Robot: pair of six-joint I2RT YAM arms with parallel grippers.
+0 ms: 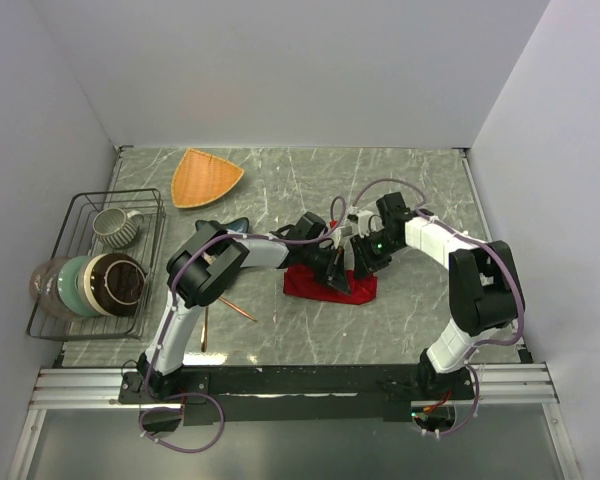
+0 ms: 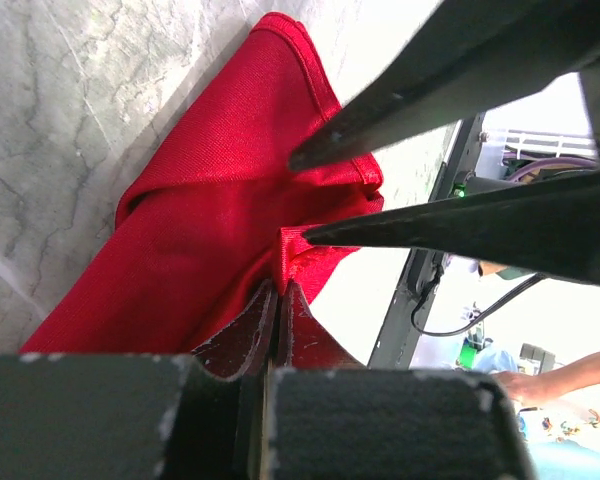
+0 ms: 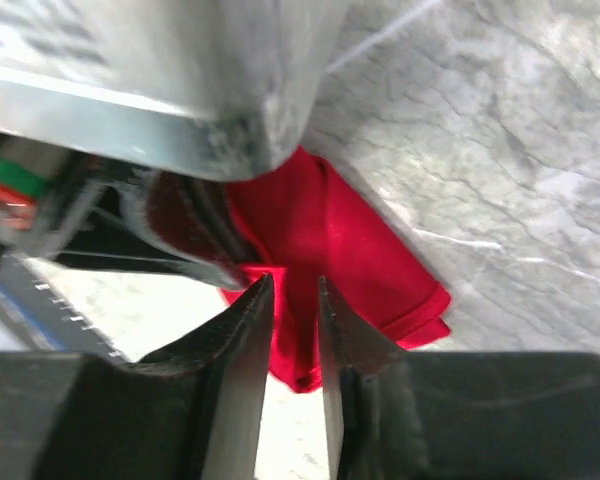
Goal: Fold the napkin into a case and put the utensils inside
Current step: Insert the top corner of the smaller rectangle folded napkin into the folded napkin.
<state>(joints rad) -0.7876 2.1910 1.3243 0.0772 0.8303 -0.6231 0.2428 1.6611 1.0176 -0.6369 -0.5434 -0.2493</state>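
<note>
Where left end effector [image 2: 277,322] closes, napkin [image 2: 200,230] pinched

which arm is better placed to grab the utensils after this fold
Likely the left: the utensils lie close beside that arm, left of the napkin. The right gripper sits at the napkin's other side.

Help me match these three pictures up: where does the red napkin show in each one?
Top external: the napkin lies just below the picture's centre, mid-table.
Left wrist: it fills the centre and lower left.
Right wrist: it sits at the centre, running toward the lower right.
Shared landmark: the grey marbled table beneath it.
</note>
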